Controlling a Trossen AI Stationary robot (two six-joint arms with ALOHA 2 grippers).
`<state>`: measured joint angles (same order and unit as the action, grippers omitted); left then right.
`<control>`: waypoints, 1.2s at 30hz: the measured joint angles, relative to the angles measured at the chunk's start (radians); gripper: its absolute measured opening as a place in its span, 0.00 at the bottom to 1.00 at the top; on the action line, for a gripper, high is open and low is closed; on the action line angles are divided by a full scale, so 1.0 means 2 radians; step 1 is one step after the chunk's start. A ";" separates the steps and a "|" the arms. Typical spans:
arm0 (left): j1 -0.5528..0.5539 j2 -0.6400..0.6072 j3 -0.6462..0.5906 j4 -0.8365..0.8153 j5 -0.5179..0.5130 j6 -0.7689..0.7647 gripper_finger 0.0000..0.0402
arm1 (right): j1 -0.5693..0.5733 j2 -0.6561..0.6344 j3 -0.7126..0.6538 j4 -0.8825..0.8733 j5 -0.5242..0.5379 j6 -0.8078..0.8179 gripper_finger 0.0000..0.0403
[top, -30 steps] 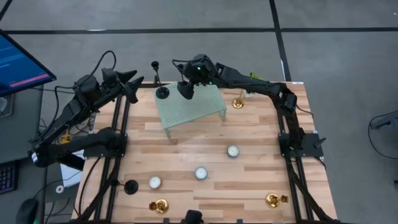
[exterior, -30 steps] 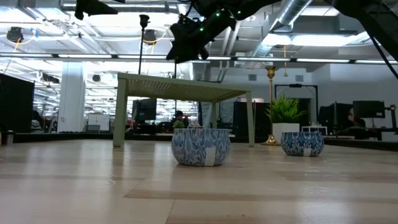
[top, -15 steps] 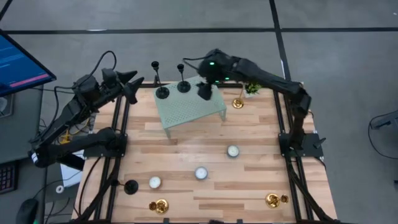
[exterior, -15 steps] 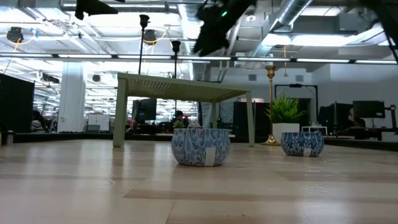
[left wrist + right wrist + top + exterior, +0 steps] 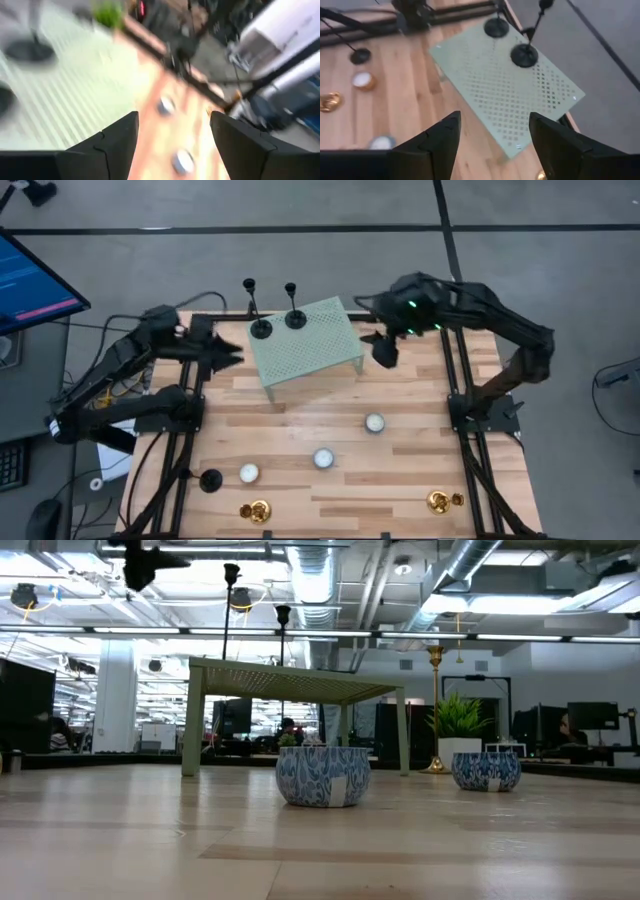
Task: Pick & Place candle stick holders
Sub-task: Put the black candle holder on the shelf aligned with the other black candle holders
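Note:
Two black slim-stemmed candle stick holders (image 5: 260, 327) (image 5: 295, 318) stand on their disc bases on the pale green perforated stand (image 5: 305, 345); they also show in the right wrist view (image 5: 496, 27) (image 5: 524, 55). A third black holder (image 5: 210, 479) and two squat gold holders (image 5: 257, 509) (image 5: 440, 501) sit near the table's near edge. The tall gold holder (image 5: 435, 705) shows in the low view and at the lower edge of the right wrist view. My right gripper (image 5: 383, 350) hangs open and empty right of the stand. My left gripper (image 5: 228, 355) is open and empty at the stand's left.
Three tealight candles (image 5: 249, 473) (image 5: 323, 458) (image 5: 374, 422) lie on the wooden table (image 5: 300, 400) between the stand and the near edge. A small green plant (image 5: 460, 720) stands at the far right. Black frame rails run along both table sides.
My right gripper has drawn away from the second black holder, which now stands free on the stand's far edge, and has gone toward the table's right edge. My left gripper has come in over the table's left edge, toward the near side and the stand.

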<state>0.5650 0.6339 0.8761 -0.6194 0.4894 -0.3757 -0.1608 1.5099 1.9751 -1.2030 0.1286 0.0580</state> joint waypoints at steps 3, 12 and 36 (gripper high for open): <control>-0.040 0.025 0.000 -0.036 0.003 -0.031 0.62 | 0.033 -0.018 0.000 0.000 0.036 0.024 0.55; -0.206 0.111 0.009 -0.047 0.066 -0.087 0.62 | 0.089 -0.036 0.000 -0.012 0.073 0.065 0.55; -0.339 0.179 0.042 -0.232 0.057 -0.474 0.48 | 0.131 -0.033 0.000 -0.027 0.080 0.045 0.55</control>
<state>-0.1123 0.9910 0.9602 -1.0842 0.6036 -1.3244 0.1007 1.4441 1.9751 -1.2575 0.2896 0.1478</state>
